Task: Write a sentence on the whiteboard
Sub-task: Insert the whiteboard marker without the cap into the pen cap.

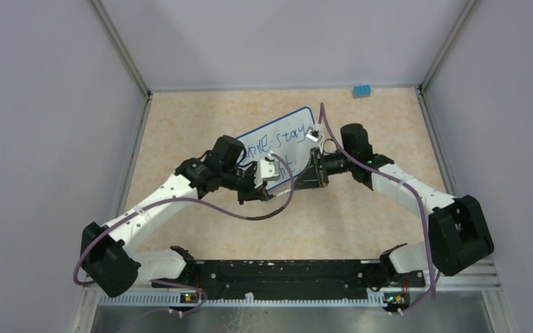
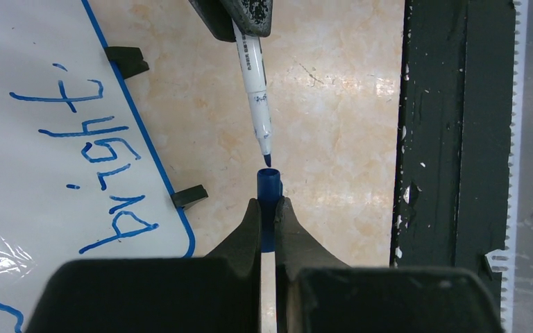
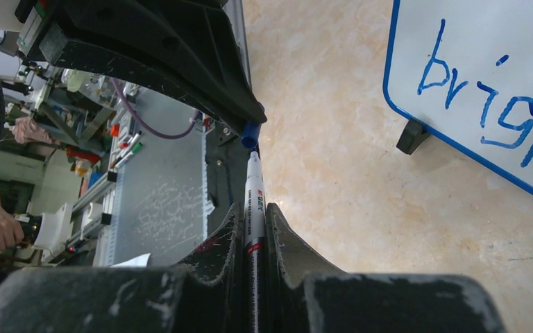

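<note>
whiteboard: the whiteboard (image 1: pixel 288 132) sits on the table (image 1: pixel 194 118) around the middle, a bit toward the far edge, turned at an angle. Both arms reach in over its near side and cover part of it.

sentence: the sentence (image 2: pixel 90 139) is in blue marker, two lines. From above I can make out "stay" on the top line, but the word before it is half behind the left arm. "bright" is easy to read on the wrist cams.

feet: two little black feet (image 2: pixel 126 60) stick out from the board's blue edge onto the table.

left fingers: the left fingers (image 2: pixel 245 232) are pinched tight on a blue cap (image 2: pixel 269 184), open end facing the pen.

right fingers: the right fingers (image 3: pixel 225 239) are clamped on the white barrel of a marker (image 2: pixel 255 90).

pen vs cap: the tip is lined up with the cap's mouth and just short of it, not inside. This is happening just off the board's near edge, over bare table.

other stuff: a small blue block (image 1: pixel 361 91) sits at the far right corner.
</note>
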